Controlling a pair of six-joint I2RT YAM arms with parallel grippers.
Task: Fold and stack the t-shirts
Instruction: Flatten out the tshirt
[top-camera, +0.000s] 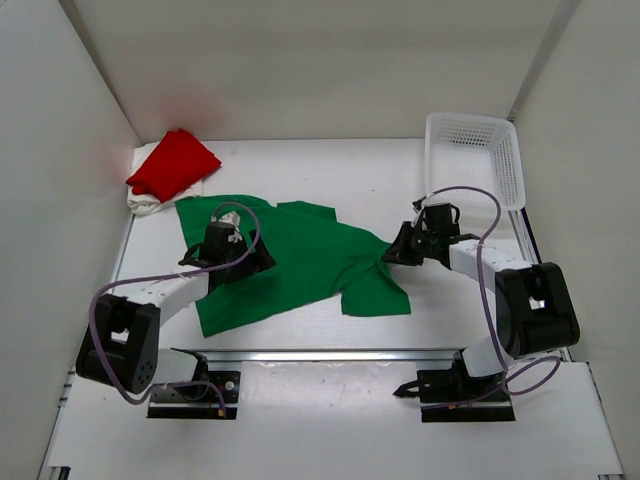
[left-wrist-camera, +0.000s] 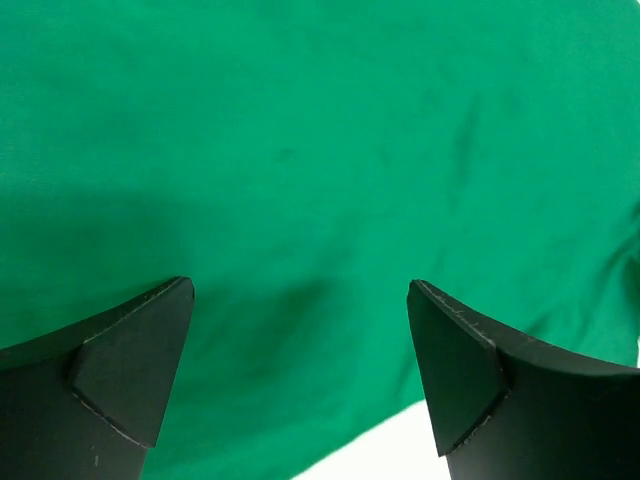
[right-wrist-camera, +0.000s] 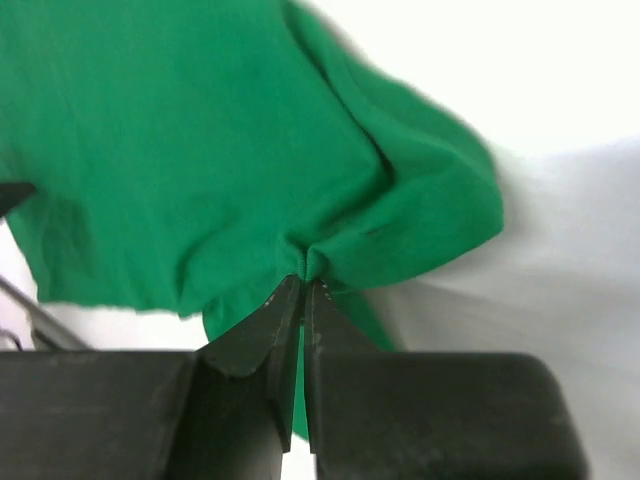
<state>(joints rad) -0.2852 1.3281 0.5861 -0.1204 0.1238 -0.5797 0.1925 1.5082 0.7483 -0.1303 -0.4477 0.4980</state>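
At the right edge of the green t-shirt (top-camera: 300, 262), your right hand (right-wrist-camera: 303, 284) is clamped on a bunched fold, probably to tug it flat; your left hand (left-wrist-camera: 300, 292) hovers splayed wide above its left half.

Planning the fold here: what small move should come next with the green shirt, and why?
Probably lower the left gripper and close it on the green shirt: its jaws stand open over flat cloth, holding nothing, while the right gripper is shut on a bunched edge. A second grip should let both arms fold it.
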